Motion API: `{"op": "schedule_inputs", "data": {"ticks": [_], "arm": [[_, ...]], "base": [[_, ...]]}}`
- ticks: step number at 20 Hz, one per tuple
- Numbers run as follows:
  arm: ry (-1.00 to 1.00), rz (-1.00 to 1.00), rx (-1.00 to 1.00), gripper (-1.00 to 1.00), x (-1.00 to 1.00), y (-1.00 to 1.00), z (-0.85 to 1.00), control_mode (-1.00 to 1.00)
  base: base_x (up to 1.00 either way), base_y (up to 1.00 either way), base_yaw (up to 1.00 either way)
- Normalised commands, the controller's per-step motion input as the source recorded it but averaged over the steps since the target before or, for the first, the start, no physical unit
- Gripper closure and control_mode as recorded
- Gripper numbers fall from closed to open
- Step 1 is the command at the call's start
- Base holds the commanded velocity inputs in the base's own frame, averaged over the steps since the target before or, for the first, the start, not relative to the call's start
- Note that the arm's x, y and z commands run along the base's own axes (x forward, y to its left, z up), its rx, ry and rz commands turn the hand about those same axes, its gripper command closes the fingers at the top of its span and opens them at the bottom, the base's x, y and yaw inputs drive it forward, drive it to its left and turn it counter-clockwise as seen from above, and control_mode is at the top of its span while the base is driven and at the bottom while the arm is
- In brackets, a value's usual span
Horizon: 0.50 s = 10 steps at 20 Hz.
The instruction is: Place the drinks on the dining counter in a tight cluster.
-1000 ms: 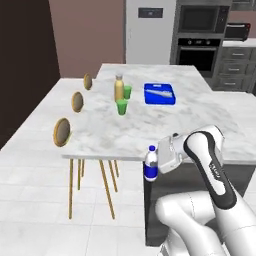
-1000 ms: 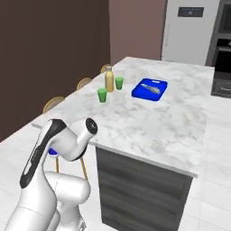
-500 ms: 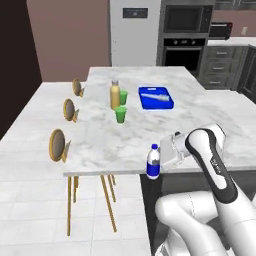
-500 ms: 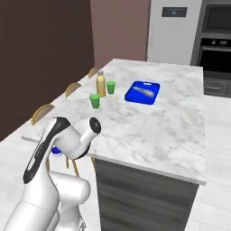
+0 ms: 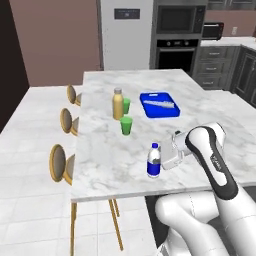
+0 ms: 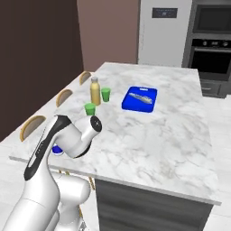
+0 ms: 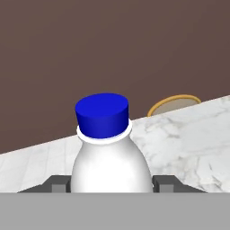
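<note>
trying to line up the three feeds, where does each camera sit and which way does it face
Left base view: behind the arm on its left, looking forward and down over the counter; the arm rises at lower right, its gripper at the water bottle.
Right base view: behind on the right, facing the same counter; the arm rises at lower left.
Hand view: on the hand, looking along the fingers at the water bottle and a stool beyond.
Both base views share the juice bottle, two green cups and blue tray.

Counter (image 5: pixel 105 165): white-grey marble. Water bottle (image 5: pixel 154 161): clear-white, blue cap, blue label. Juice bottle (image 5: pixel 117 104): yellow, grey cap. Cups (image 5: pixel 126 125): green. Tray (image 5: pixel 159 104): blue. Stools (image 5: pixel 61 163): tan.
</note>
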Motion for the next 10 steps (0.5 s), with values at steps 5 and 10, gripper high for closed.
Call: {"op": "schedule_inputs", "data": {"ticks": [5,10], "arm": [[0.0,0.0,0.0,1.0,0.0,0.0,0.0,1.0],[0.0,0.0,0.0,1.0,0.0,0.0,0.0,1.0]], "base": [[0.55,0.19,-0.14],[0.43,0.13,-0.09]]}}
